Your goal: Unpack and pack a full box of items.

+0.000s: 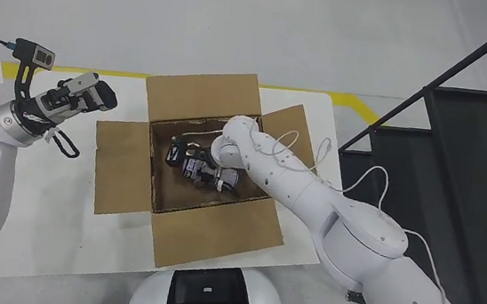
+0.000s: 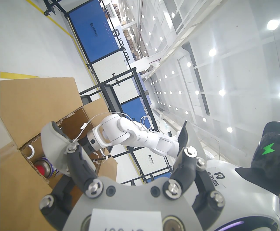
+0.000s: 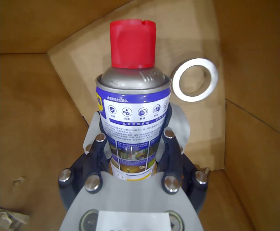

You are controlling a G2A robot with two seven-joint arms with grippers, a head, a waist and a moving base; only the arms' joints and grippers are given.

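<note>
Looking in the box point(image 1: 203, 94), you see your right fingers point(image 3: 96, 151) pinching the can point(image 3: 131, 94), down inside it near a ring point(image 3: 192, 97). Your left fingers point(image 2: 54, 144) are spread wide, beside the box over the counter point(image 1: 49, 221).
</note>
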